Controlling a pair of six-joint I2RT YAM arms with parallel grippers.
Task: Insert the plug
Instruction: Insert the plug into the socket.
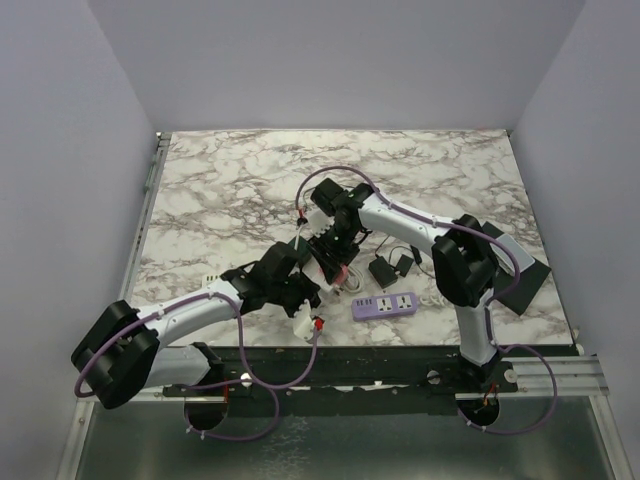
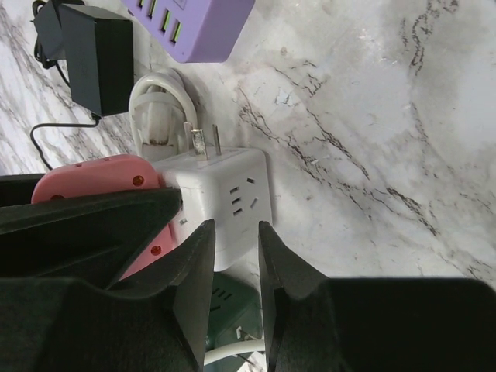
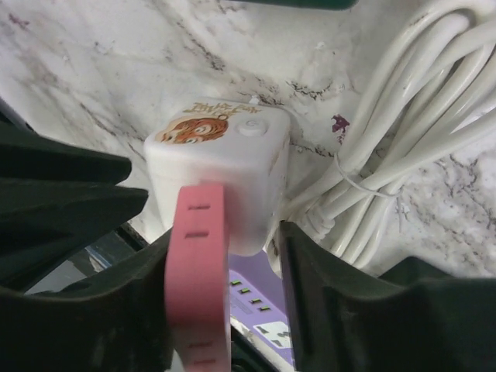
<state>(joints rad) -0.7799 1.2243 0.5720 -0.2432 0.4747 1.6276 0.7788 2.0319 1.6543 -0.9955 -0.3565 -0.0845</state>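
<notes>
A white cube socket (image 2: 225, 194) lies on the marble against a pink power strip (image 2: 101, 177). My right gripper (image 3: 226, 232) is half open: its left finger presses the pink strip (image 3: 198, 271) and its right finger meets the cube's (image 3: 221, 167) corner. My left gripper (image 2: 236, 229) is open with a narrow gap. Its tips are at the cube's near edge with nothing between them, and a green socket cube (image 2: 232, 298) shows below. Two metal prongs stick out of the cube's far side, by a coiled white cable. In the top view both grippers meet mid-table over the pink strip (image 1: 341, 276).
A purple power strip (image 1: 385, 305) lies to the right of the grippers and also shows in the left wrist view (image 2: 194, 23). Two black adapters (image 1: 384, 271) with thin cords sit behind it. The white cable bundle (image 3: 403, 139) lies beside the right fingers.
</notes>
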